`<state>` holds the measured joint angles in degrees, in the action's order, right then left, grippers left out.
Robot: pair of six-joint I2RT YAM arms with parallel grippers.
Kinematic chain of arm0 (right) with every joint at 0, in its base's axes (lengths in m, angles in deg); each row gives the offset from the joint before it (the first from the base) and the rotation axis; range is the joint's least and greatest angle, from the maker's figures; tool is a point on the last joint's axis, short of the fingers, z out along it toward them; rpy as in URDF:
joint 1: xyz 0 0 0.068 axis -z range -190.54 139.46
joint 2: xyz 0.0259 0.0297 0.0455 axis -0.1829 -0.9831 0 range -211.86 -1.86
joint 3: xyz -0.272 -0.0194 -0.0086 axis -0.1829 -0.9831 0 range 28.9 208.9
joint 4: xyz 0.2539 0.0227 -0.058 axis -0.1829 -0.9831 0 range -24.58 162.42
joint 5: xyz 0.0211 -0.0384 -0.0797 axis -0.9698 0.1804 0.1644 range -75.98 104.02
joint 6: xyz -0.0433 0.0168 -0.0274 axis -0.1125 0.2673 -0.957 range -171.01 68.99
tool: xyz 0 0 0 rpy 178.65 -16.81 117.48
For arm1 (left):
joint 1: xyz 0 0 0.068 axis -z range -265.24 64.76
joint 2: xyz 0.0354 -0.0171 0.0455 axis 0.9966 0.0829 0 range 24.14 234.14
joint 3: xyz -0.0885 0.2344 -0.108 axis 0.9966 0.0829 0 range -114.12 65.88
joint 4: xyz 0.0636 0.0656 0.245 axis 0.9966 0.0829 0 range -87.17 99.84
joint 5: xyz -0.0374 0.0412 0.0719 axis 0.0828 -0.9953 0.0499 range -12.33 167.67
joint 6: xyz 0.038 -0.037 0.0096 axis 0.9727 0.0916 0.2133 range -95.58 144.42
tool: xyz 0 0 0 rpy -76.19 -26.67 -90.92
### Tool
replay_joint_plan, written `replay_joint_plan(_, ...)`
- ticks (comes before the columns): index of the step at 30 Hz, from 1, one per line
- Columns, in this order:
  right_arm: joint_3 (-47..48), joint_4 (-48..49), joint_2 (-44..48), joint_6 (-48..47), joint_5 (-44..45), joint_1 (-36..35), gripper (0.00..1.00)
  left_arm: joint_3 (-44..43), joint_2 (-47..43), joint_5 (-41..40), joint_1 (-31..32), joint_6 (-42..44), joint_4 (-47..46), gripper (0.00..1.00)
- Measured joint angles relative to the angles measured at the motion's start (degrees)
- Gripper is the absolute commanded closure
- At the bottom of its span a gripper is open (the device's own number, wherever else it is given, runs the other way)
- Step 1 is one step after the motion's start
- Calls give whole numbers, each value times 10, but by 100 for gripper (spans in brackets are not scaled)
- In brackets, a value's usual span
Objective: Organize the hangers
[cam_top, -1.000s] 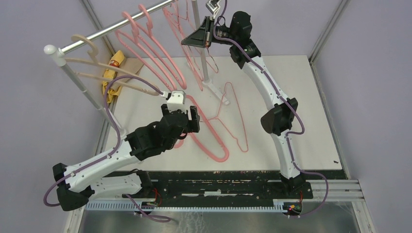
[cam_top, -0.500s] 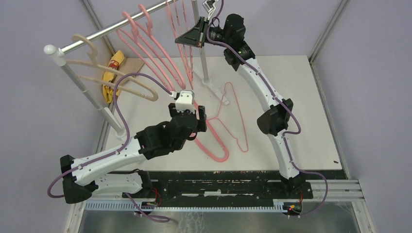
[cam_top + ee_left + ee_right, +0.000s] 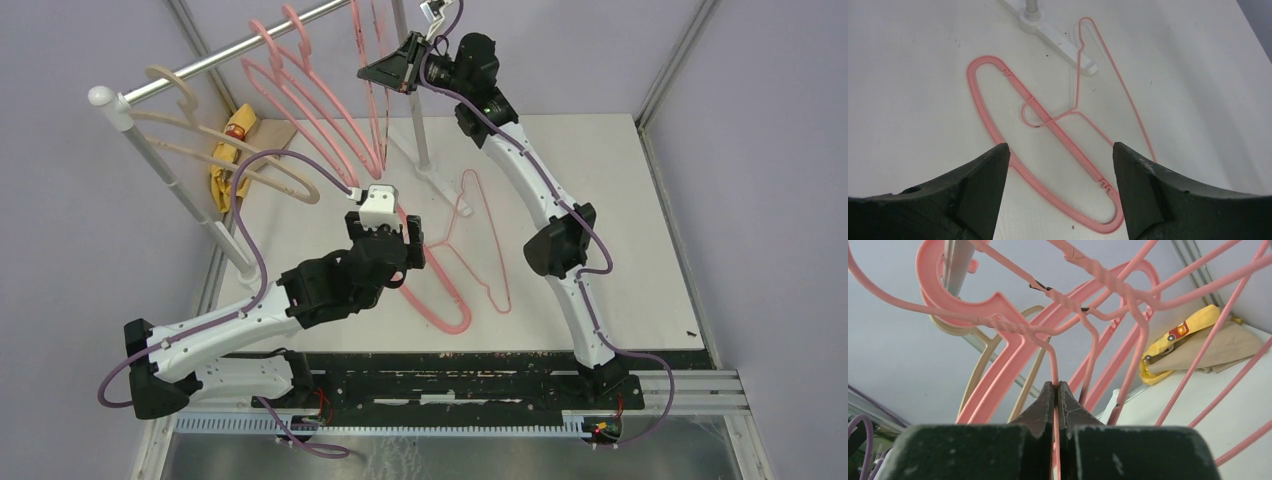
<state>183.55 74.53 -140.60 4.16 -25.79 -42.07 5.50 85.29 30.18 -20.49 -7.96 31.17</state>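
Tabletop [image 3: 620,200] bears two pink hangers [image 3: 1068,143]; left pincer [image 3: 1060,148] released, right pincer [image 3: 1056,388] clenching wire hanger [image 3: 1053,360].

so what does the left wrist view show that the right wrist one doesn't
Only the left wrist view: the open left gripper above a thick pink hanger and a thin wire hanger, which lie overlapping on the table, plus the stand's white foot. Only the right wrist view: the right gripper shut on a hanging wire hanger, with a beige hanger, other pink hangers and a yellow cloth beyond. Both: pink hangers and the white table.
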Motion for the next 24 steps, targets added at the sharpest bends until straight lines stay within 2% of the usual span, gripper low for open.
replay_joint_plan(24,33,-25,-10,-39,94,-22,94,1,-7,-4,0,0,-15,17)
